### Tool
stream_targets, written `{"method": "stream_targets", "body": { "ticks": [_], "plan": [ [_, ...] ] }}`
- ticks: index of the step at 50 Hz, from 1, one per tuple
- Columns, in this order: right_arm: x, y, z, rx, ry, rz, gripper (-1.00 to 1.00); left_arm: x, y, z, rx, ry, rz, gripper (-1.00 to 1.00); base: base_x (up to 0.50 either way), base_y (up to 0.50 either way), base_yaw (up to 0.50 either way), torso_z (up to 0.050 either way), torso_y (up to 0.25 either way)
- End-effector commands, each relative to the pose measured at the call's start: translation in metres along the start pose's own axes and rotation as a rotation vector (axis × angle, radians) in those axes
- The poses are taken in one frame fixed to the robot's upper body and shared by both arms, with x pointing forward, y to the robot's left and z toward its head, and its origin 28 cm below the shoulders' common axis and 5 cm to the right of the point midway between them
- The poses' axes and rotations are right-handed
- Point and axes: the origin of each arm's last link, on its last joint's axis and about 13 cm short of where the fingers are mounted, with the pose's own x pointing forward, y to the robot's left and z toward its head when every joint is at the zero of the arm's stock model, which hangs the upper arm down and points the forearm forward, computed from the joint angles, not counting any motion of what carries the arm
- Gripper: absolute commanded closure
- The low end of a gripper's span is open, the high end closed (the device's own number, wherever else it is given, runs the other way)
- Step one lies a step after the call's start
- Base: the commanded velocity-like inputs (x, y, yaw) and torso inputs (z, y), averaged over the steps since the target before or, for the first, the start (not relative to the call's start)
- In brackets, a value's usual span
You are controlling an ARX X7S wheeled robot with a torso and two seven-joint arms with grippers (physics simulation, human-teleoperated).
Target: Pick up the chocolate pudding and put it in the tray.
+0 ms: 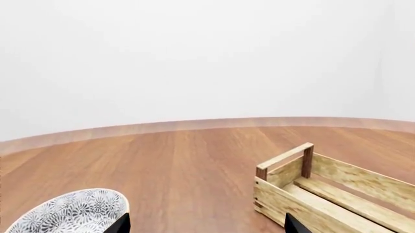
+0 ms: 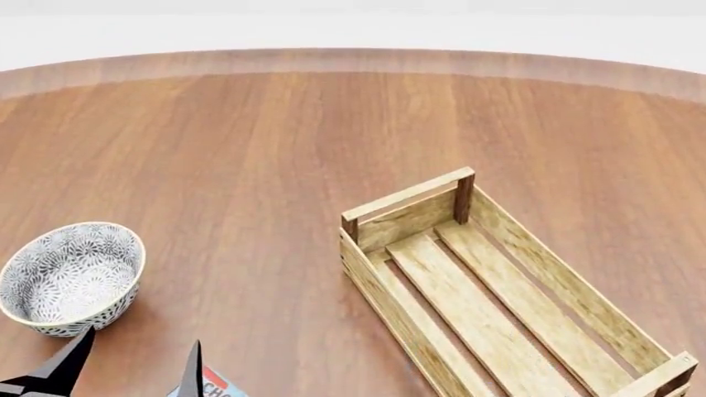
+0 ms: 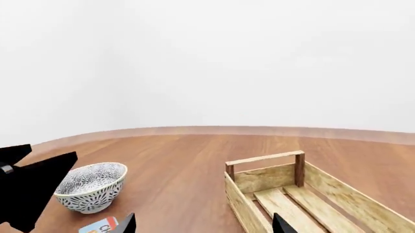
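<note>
The chocolate pudding shows only as a light-blue and red corner at the bottom edge of the head view, on the wooden table in front of the bowl. A corner of it also shows in the right wrist view. The tray is a light-wood slatted crate, empty, at the right; it also shows in the left wrist view and the right wrist view. My left gripper is open and empty, just left of the pudding; its fingertips peek in. My right gripper is open and empty.
A grey-white patterned bowl stands at the left, beside the left gripper; it also shows in the left wrist view and the right wrist view. The round wooden table curves away at the back. The left arm shows dark near the bowl.
</note>
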Motion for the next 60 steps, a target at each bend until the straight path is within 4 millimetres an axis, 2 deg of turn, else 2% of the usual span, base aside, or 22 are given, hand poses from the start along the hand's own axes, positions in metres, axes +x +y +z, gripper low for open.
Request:
{"method": "stream_targets", "body": {
  "ticks": [1, 22, 37, 45, 46, 60],
  "plan": [
    [-0.024, 0.003, -0.002, 0.002, 0.022, 0.082, -1.0, 0.0, 0.001, 0.001, 0.002, -0.003, 0.002, -1.0, 0.0, 0.0, 0.0, 0.0, 0.0],
    [-0.044, 0.004, -0.022, 0.003, 0.128, 0.168, -1.0, 0.002, 0.0, 0.002, -0.001, -0.004, 0.001, -1.0, 0.0, 0.0, 0.0, 0.0, 0.0],
    [-0.037, 0.003, -0.043, 0.014, 0.184, 0.187, -1.0, 0.002, -0.001, 0.001, 0.001, -0.004, -0.001, -1.0, 0.0, 0.0, 0.0, 0.0, 0.0],
    [-0.029, 0.011, -0.056, 0.023, 0.215, 0.225, -1.0, 0.002, -0.001, 0.002, -0.003, -0.007, -0.001, -1.0, 0.0, 0.0, 0.0, 0.0, 0.0],
    [-0.013, 0.014, -0.071, 0.009, 0.261, 0.258, -1.0, 0.003, -0.002, 0.008, 0.006, -0.013, -0.005, -1.0, 0.0, 0.0, 0.0, 0.0, 0.0],
    [-0.006, 0.013, -0.076, 0.007, 0.273, 0.264, -1.0, 0.003, -0.002, 0.007, 0.001, -0.015, -0.004, -1.0, 0.0, 0.0, 0.0, 0.0, 0.0]
  ]
}}
